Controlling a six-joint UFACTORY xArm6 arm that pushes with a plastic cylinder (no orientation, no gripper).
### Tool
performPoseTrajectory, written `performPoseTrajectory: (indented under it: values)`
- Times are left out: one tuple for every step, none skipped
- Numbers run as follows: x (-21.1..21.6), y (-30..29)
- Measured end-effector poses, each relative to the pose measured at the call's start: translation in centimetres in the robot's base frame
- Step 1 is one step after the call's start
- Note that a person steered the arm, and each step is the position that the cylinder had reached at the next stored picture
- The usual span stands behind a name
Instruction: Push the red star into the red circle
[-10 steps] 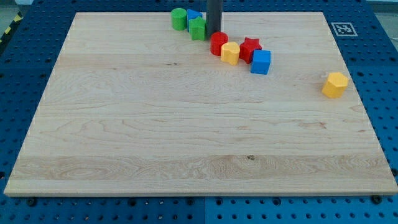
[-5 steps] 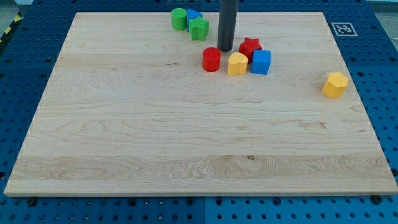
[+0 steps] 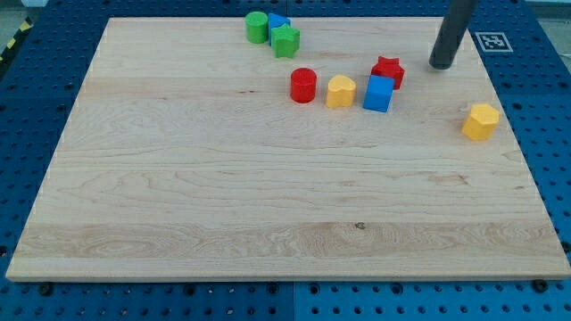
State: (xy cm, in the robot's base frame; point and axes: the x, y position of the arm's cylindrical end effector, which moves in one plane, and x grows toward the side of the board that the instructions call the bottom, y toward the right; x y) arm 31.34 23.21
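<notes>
Tip [image 3: 441, 66] sits right of red star [image 3: 387, 70], orientation unclear.

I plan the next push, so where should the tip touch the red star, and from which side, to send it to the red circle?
Press on the red star at its right-hand points, coming from the view's right. My tip already stands on that side, apart from it. The red circle lies to the left; the blue cube touching the star and the yellow block sit near that path.

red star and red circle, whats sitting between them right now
In the camera view, the yellow block and the blue cube lie between the red star and the red circle, the cube touching the star.
</notes>
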Motion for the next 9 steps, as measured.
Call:
performPoseTrajectory:
  values:
    - [2.2, -0.8]
    - [2.4, -4.9]
    - [2.4, -9.4]
    - [2.5, -12.5]
    - [2.6, -15.1]
    - [2.6, -14.9]
    - [2.6, -10.0]
    - [4.4, -5.9]
    - [10.3, -5.4]
